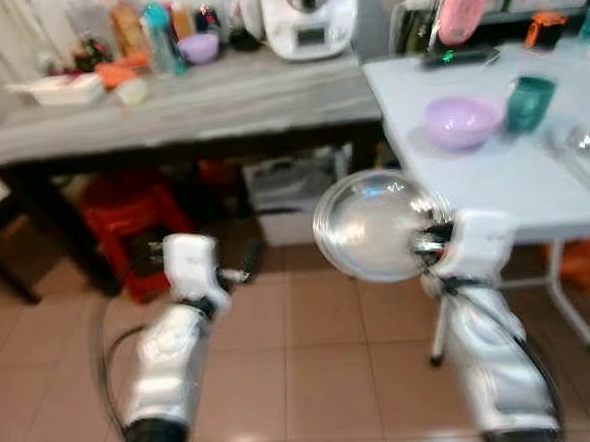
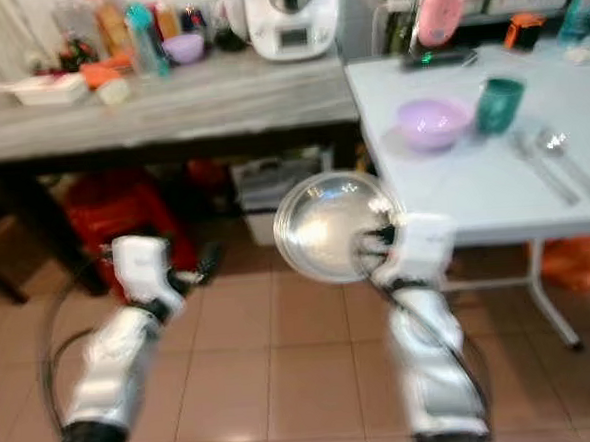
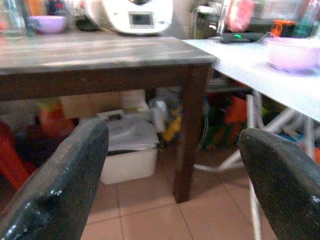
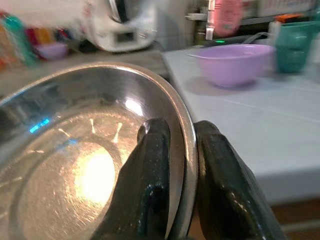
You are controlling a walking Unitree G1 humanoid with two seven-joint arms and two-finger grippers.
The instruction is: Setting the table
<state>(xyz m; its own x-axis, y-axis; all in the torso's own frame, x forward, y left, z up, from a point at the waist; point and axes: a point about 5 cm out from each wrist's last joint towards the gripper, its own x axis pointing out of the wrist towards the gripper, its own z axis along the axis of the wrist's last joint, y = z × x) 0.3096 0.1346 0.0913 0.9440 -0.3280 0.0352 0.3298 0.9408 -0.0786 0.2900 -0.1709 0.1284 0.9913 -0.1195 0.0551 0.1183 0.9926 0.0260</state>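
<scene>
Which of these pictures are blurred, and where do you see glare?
Both eye views are softly blurred all over, so the spoons on the white table look smeared. The right wrist view shows a bright glare patch inside the metal plate pinched at its rim by the right gripper; the background there is out of focus. The left wrist view is sharper.

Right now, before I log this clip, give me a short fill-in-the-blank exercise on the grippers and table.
1. The right gripper is shut on the rim of a steel ____.
2. The left gripper hangs open and ____.
3. On the white table, the purple bowl sits beside a ____ cup.

Missing words: plate; empty; green
</scene>
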